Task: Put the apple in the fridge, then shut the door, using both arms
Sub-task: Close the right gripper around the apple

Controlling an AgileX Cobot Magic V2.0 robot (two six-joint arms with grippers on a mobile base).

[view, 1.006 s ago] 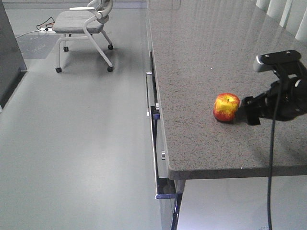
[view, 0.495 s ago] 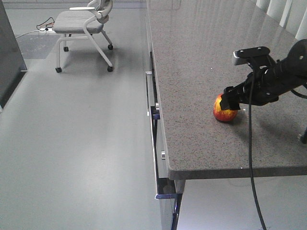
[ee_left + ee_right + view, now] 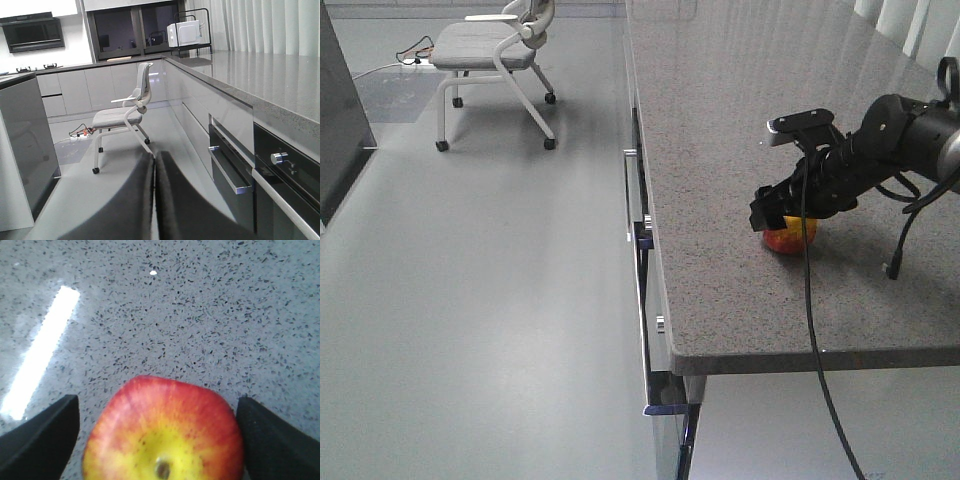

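Note:
The red and yellow apple (image 3: 790,238) sits on the stone counter (image 3: 740,120) near its front left corner. My right gripper (image 3: 786,220) hangs directly over it, open. In the right wrist view the apple (image 3: 165,435) lies stem up between the two black fingers (image 3: 47,435), with a small gap on the left side and the right finger close to its skin. My left gripper (image 3: 154,156) is shut with nothing in it, held high over the floor. A tall dark grey panel of the fridge (image 3: 22,150) stands at the left; its door cannot be told apart.
A grey wheeled chair (image 3: 490,50) stands on the floor at the back left. Drawer fronts with metal handles (image 3: 645,240) run under the counter's left edge. A black cable (image 3: 810,300) hangs from the right arm over the counter's front edge. A microwave (image 3: 182,34) sits far back.
My right gripper has swung left from beside the apple to above it, and now covers its top. The apple has stayed in place.

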